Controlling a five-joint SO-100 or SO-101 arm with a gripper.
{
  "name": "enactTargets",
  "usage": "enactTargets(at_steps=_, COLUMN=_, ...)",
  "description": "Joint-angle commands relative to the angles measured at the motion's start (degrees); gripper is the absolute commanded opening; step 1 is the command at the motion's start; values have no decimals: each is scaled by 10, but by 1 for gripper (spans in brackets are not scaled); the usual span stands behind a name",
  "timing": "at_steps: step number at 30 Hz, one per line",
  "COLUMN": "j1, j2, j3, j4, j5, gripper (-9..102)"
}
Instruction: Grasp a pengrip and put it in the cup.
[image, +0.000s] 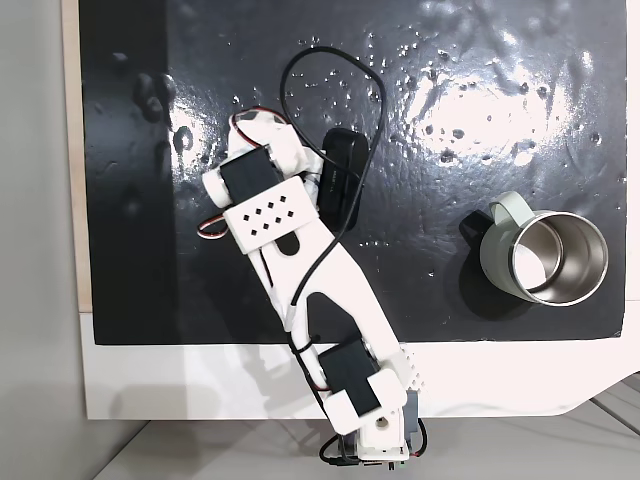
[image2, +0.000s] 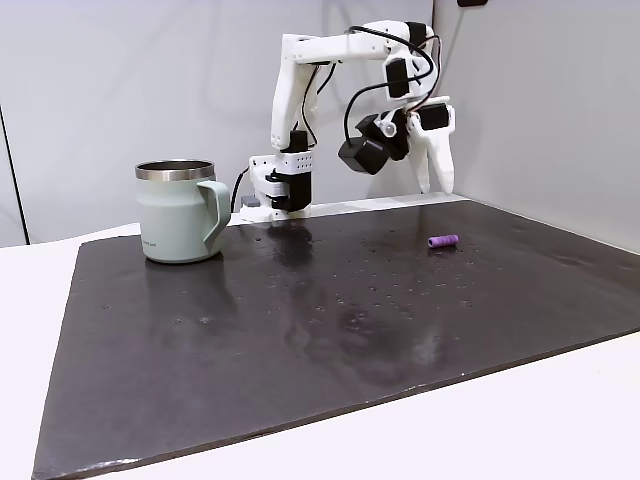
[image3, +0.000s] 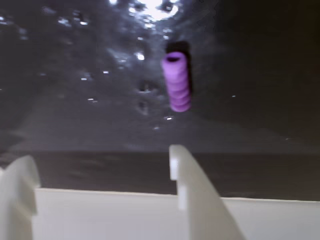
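Above mat (image2: 300, 330) | fingers (image3: 100, 165) apart; pengrip (image3: 177, 81) lying beyond them

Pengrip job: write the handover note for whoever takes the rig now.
End effector: open, empty, raised above the mat; in the wrist view its two white fingers are apart, short of the pengrip.
Pengrip: lying on its side on the mat, untouched; in a fixed view it lies at the mat's right.
Cup: upright at the mat's left in that view, far from the pengrip; what shows of its inside from above looks empty.
Done: nothing yet.
Left: lower, grasp the pengrip, carry it over, drop it in the cup.
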Motion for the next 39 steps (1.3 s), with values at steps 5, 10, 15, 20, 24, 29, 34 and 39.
enactTargets(at_steps=5, j1=-32, j2=-60, j3=-47, j4=21, j5=25, gripper=26)
enactTargets(at_steps=10, j1=-34, j2=-111, j3=-82, j4=23, j5=25, gripper=26)
enactTargets(at_steps=15, j1=-31, j2=-158, j3=-110, j4=23, j5=21, gripper=26)
enactTargets(at_steps=20, j1=-31, j2=-202, j3=-142, j4=23, j5=17, gripper=25)
enactTargets(at_steps=24, j1=-33, j2=-228, j3=-165, j4=23, j5=15, gripper=23)
enactTargets(at_steps=29, j1=-36, j2=-239, j3=-178, j4=24, j5=14, gripper=22)
enactTargets(at_steps=34, j1=-37, j2=-247, j3=-185, j4=24, j5=6, gripper=13)
enactTargets(at_steps=39, j1=-38, j2=-250, j3=-185, j4=29, j5=4, gripper=0)
